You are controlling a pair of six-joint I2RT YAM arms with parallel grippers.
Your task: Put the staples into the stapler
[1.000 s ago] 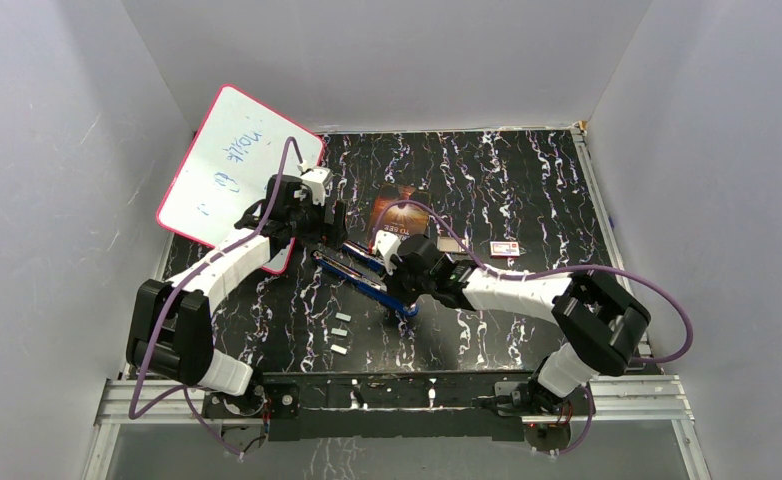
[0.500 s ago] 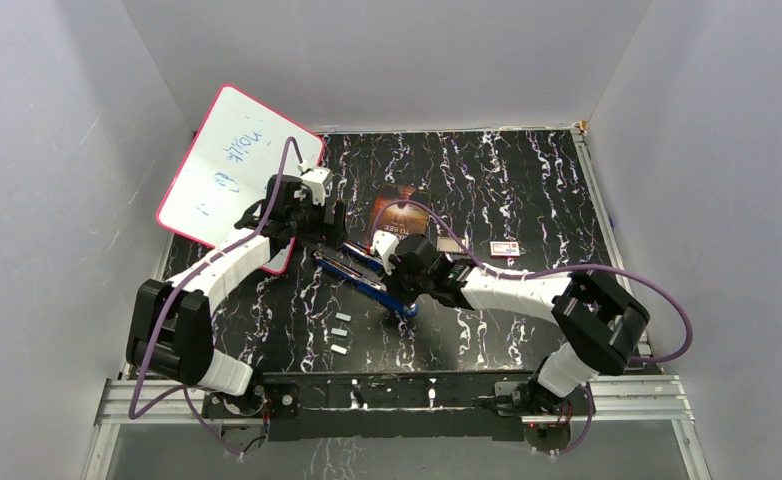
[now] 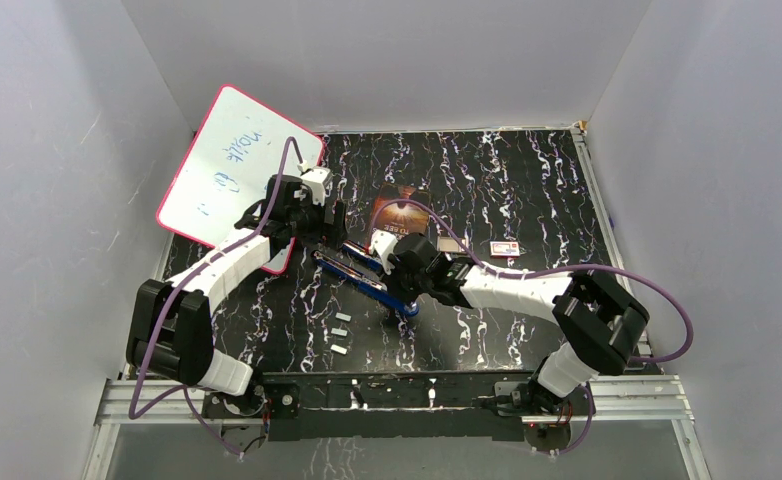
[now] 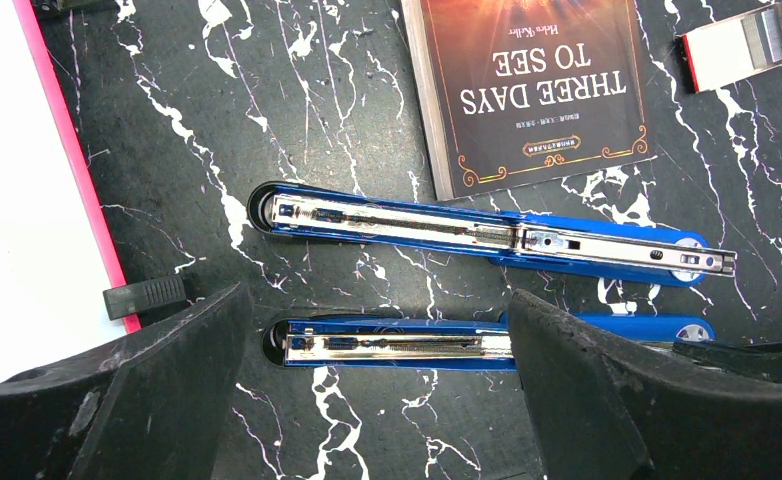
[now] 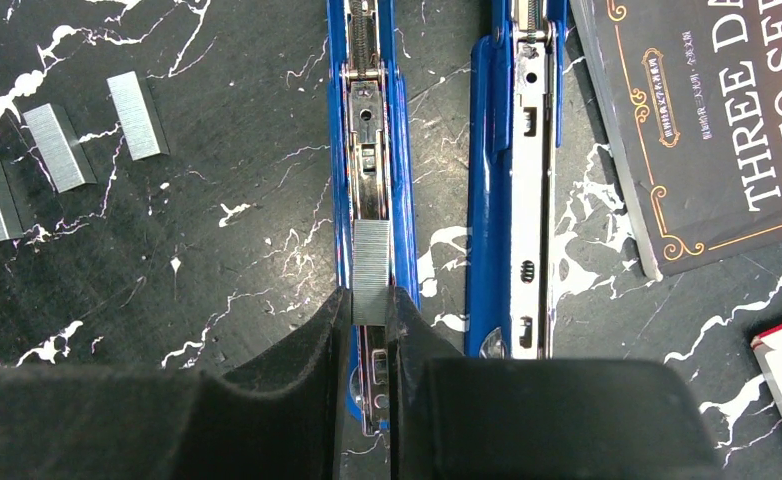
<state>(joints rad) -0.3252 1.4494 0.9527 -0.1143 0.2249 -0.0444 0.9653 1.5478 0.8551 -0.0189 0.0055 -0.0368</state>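
Gripping one staple strip (image 5: 371,270) in right jaws, over opened stapler (image 5: 482,200) magazine; left jaws wide open.

Obs., last second: the only motion I can make out is small and on the right side. The right gripper (image 3: 395,288) has crept a touch forward, in the direction its fingers point, along the blue stapler (image 3: 352,268). The wrist block behind it now sits marginally further that way than in either earlier overhead view. Most of the shift fell in the first half second, with barely any after that. The staple strip (image 5: 371,272) pinched at the fingertips went with the gripper and now lies over the stapler's open channel just ahead of the fingers. No earlier wrist view, so how far the strip travelled cannot be told.
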